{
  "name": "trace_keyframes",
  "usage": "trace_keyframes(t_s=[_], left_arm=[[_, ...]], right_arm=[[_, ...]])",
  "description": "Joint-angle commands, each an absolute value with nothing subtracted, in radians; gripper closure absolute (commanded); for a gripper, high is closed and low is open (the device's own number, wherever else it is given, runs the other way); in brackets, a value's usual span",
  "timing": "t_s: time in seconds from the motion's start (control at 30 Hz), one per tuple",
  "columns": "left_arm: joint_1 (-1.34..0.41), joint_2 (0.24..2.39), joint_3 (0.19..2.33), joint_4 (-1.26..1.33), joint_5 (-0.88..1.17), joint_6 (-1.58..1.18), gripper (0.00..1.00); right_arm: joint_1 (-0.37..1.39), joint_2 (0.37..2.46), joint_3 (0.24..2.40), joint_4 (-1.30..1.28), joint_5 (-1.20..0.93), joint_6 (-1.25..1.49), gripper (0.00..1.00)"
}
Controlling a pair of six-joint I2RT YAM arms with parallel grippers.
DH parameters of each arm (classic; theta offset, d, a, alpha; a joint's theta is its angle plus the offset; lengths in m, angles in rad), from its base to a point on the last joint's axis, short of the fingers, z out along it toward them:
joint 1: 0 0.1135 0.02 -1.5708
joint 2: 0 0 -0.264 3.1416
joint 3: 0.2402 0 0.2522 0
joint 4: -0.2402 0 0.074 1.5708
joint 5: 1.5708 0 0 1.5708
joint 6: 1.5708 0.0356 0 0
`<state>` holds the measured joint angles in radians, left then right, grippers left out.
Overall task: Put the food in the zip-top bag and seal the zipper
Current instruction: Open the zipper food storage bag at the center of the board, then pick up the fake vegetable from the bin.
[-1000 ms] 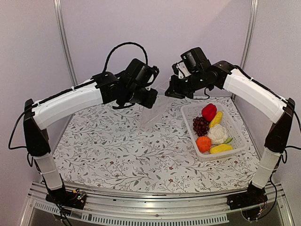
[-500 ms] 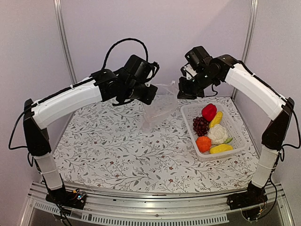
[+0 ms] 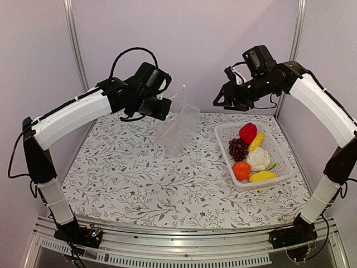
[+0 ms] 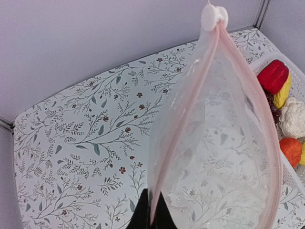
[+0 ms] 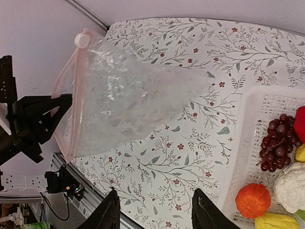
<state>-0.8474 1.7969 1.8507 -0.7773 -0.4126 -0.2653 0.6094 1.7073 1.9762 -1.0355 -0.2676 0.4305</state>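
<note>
The clear zip-top bag [image 3: 178,127] hangs above the table's back middle. My left gripper [image 3: 163,107] is shut on one end of its mouth edge. In the left wrist view the black jaws [image 4: 152,217] pinch the pink-tinted zipper [image 4: 183,131]. The two strips spread apart, and a white slider [image 4: 214,16] sits at the far end. My right gripper [image 3: 222,100] is raised right of the bag, open and empty, fingers wide in its own view [image 5: 155,214]. The food lies in the white basket [image 3: 221,130]: red pepper [image 3: 247,133], grapes [image 3: 238,149], cauliflower [image 3: 258,158], orange fruit [image 3: 241,170], yellow pieces [image 3: 262,176].
The basket [image 5: 248,119] stands at the right of the floral tablecloth [image 3: 128,178]. Purple walls with metal posts [image 3: 75,50] close in the back and sides. The aluminium rail [image 3: 178,258] runs along the near edge.
My right gripper let go of the bag, opened, and rose to the right. My left arm swung left and carried the hanging bag with it.
</note>
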Motion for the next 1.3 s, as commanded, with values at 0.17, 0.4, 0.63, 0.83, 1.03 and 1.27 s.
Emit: trace_keyframes(t_s=[0.17, 0.4, 0.63, 0.83, 1.03, 1.27], left_arm=[[-0.843, 1.521, 1.684, -0.983, -0.459, -0.351, 1.0], [-0.851, 1.515, 1.57, -0.81, -0.17, -0.372, 1.0], [-0.867, 1.627, 1.623, -0.717, -0.097, -0.426, 1.0], [-0.867, 1.654, 1.636, -0.703, -0.077, -0.426, 1.0], [-0.867, 1.637, 1.618, -0.701, -0.078, -0.421, 1.0], [-0.866, 1.628, 1.608, -0.701, -0.075, -0.422, 1.0]], right_arm=[[0.322, 1.567, 1.634, -0.986, -0.112, 0.368, 0.45], [0.223, 1.6, 1.589, -0.881, -0.099, 0.357, 0.3], [0.176, 1.759, 1.682, -0.841, -0.1, 0.358, 0.24], [0.16, 1.857, 1.725, -0.805, -0.089, 0.368, 0.18], [0.141, 1.931, 1.728, -0.761, -0.087, 0.355, 0.17], [0.131, 2.014, 1.76, -0.733, -0.132, 0.358, 0.19]])
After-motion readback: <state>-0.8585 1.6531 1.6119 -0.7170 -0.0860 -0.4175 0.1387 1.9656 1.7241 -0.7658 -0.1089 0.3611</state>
